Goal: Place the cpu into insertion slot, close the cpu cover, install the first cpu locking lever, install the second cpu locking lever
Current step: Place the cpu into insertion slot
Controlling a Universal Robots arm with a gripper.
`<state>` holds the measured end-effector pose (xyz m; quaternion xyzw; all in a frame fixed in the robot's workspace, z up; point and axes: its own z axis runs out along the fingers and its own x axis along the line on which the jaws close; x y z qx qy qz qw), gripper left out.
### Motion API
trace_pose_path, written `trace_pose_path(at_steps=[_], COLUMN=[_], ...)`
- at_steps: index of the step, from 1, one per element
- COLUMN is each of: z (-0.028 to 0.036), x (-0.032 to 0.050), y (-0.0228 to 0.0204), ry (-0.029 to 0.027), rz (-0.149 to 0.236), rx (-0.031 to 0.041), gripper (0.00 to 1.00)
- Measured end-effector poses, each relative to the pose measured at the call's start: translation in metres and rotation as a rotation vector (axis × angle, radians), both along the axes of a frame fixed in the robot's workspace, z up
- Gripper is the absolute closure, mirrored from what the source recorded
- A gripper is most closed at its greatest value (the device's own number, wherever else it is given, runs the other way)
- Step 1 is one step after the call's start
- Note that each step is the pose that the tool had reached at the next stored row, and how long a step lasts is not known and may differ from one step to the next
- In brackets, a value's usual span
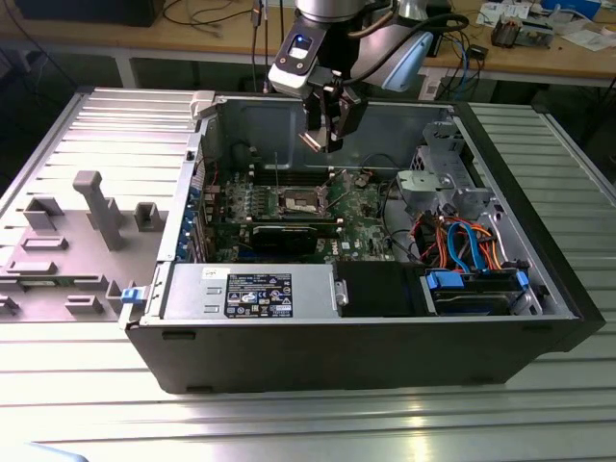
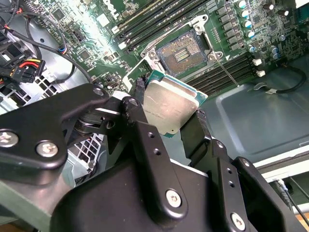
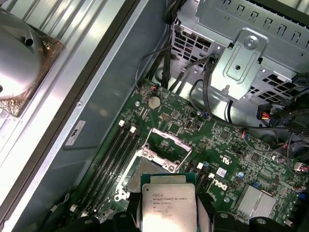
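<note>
The tool (image 1: 325,138) grips the cpu (image 2: 170,105) by its edges, above the insertion slot (image 2: 185,52) — the cpu cover (image 3: 161,157) stands open.

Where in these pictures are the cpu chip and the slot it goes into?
cpu (image 2: 169,105), second wrist view, middle of its silver metal top.
insertion slot (image 2: 182,53), second wrist view, its dark centre.

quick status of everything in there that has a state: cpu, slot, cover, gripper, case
cpu, held in the jaws above the board, not seated
insertion slot, empty and uncovered
cpu cover, swung open
gripper, shut on the cpu
computer case, side open
</note>
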<state>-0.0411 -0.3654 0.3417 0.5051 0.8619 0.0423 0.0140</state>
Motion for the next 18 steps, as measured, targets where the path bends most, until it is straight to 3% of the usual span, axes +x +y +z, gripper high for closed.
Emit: trace_pose_path(at_steps=[3, 7, 14, 18], z=[-0.0002, -0.0016, -0.0056, -0.0087], x=[0.0, 0.0, 0.0, -0.0001], y=[0.0, 0.0, 0.0, 0.0], ry=[-0.0002, 0.0, 0.0004, 0.0049], rz=[-0.012, -0.059, -0.173, -0.216], rx=[0.0002, 0.0001, 0.0001, -0.0003], gripper=[0.45, 0.45, 0.45, 0.45])
